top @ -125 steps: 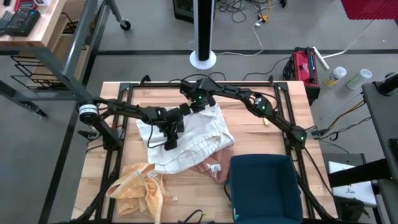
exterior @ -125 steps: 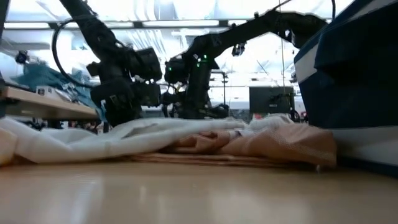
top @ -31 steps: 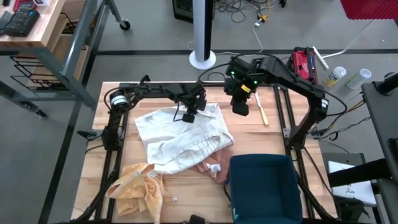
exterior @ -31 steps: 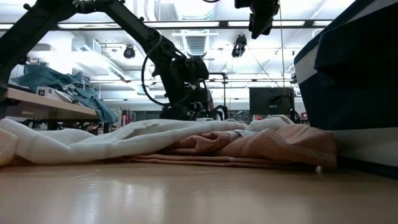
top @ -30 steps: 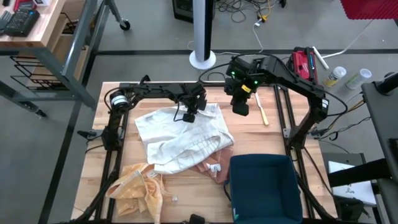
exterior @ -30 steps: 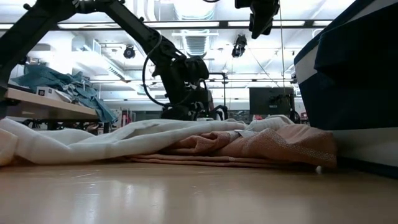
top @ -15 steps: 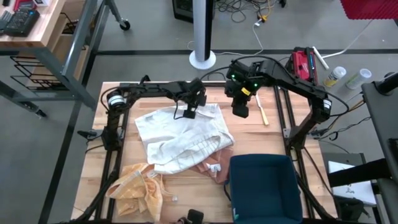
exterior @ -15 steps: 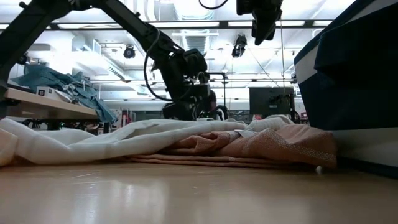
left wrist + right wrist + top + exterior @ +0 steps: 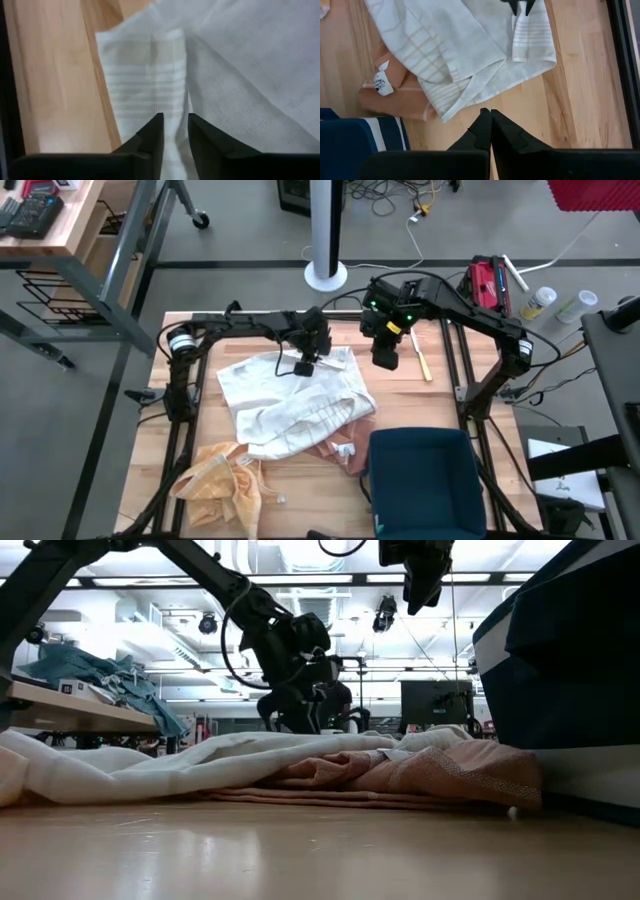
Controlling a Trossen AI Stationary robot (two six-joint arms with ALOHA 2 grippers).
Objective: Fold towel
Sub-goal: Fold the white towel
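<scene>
The white towel [image 9: 292, 399] lies rumpled in the middle of the counter [image 9: 180, 442], partly over a peach cloth [image 9: 337, 448], with its far striped corner doubled back on itself; no clean fold shows yet, so by the look of it nearly all the folding is left. The left hand [image 9: 304, 367] hovers over that far corner, fingers a little apart with the striped hem [image 9: 145, 85] beneath and between them; it does not appear to be pinching the cloth. The right hand [image 9: 384, 358] hangs above bare counter just beside the towel's far right edge, fingers pressed together and holding nothing.
</scene>
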